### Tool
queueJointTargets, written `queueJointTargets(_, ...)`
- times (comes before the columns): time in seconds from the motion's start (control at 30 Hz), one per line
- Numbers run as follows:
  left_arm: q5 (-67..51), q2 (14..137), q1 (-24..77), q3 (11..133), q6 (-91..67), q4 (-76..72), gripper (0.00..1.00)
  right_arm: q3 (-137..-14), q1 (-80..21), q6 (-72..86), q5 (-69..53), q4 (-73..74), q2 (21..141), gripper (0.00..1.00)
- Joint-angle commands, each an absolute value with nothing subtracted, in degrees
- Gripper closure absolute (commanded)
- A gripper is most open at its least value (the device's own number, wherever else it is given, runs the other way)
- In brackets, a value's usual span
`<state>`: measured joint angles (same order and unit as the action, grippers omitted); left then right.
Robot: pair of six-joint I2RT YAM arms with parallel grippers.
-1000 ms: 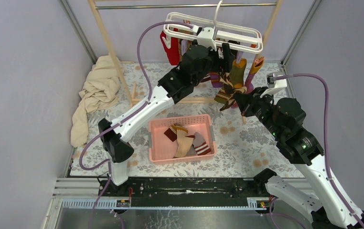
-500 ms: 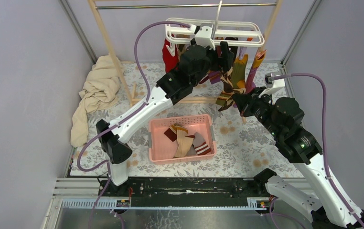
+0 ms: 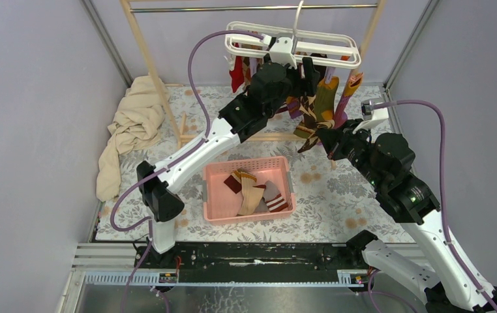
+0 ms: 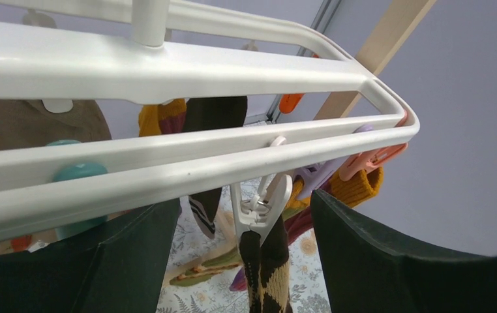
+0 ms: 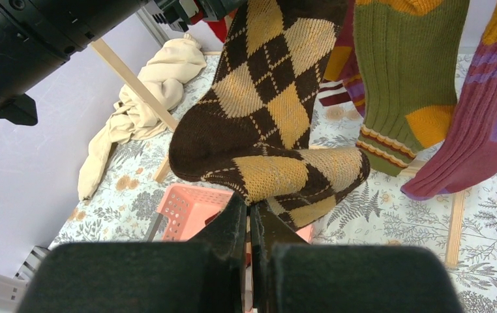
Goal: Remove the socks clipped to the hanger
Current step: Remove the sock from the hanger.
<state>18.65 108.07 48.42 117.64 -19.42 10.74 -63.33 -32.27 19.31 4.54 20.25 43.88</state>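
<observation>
The left pincer [image 4: 242, 205] stands spread wide just under the hanger [image 4: 167, 72]. One dark finger is on each side of a white clip [image 4: 273, 195], and neither finger visibly touches it. That clip dangles from one of the hanger's white bars and bites the cuff of the argyle sock [image 5: 265, 117], brown with tan diamonds.

The right pincer [image 5: 251, 208] is pressed together on the lower end of the same sock. It pinches the fabric by the foot, which is folded sideways above the fingertips while the leg runs up to the clip.

Beside it on the right hang an olive sock [image 5: 402, 85] with an orange heel and a maroon sock [image 5: 474, 143] with purple stripes, both clipped at the cuff. A red sock [image 3: 236, 72] hangs at the hanger's far left end. Orange and teal clips show along the other bars.

The hanger hooks over the metal rail [image 3: 233, 8] of a wooden-post rack [image 3: 148, 62] at the back of the worktop [image 3: 337, 189], which has a floral cover. Near the arms' bases a pink basket [image 3: 246, 164] sits between them and holds a few loose socks [image 3: 256, 192], striped and beige. A crumpled beige cloth [image 3: 132, 127] lies at the left edge, next to the rack's left post.
</observation>
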Motion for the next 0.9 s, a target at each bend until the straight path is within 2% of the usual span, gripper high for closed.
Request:
queueJointTargets(0.0,22.1,107.6,49.1,118.2,-17.8,4.9,0.21,-63.6,-32.5,19.1,3.1,17.6,43.5,1.00)
queueJointTargets(0.4,23.0,107.6,49.2,118.7,-17.1,5.0,0.43,-63.6,-32.5,19.1,2.3,17.6,43.9,1.00)
queueJointTargets(0.6,23.7,107.3,49.2,118.8,-16.8,5.4,0.63,-63.0,-32.4,19.3,1.7,17.4,43.8,1.00)
queueJointTargets(0.77,23.6,107.0,49.2,118.4,-16.6,5.7,0.74,-62.8,-32.5,19.5,0.8,17.5,43.7,1.00)
queueJointTargets(0.87,23.5,106.8,49.2,118.1,-16.4,5.7,0.89,-62.8,-32.5,19.5,0.5,17.7,43.6,1.00)
